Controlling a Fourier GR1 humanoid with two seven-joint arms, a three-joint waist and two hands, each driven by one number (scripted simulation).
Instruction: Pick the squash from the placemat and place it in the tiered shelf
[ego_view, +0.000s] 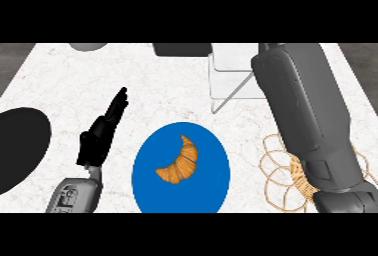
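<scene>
Counter (66, 85) bare at 10 o'clock; plate (210, 190) fills 6, disc (18, 145) 9, shelf (232, 75) 1, right forearm (310, 115) 1 to 4.

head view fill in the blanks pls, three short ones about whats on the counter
1. The croissant lies on a ____ plate.
2. The woven placemat lies partly under the robot's ____ forearm.
3. The left hand, fingers straight, shows to the ____ of the plate.

Missing words: blue; right; left
</scene>
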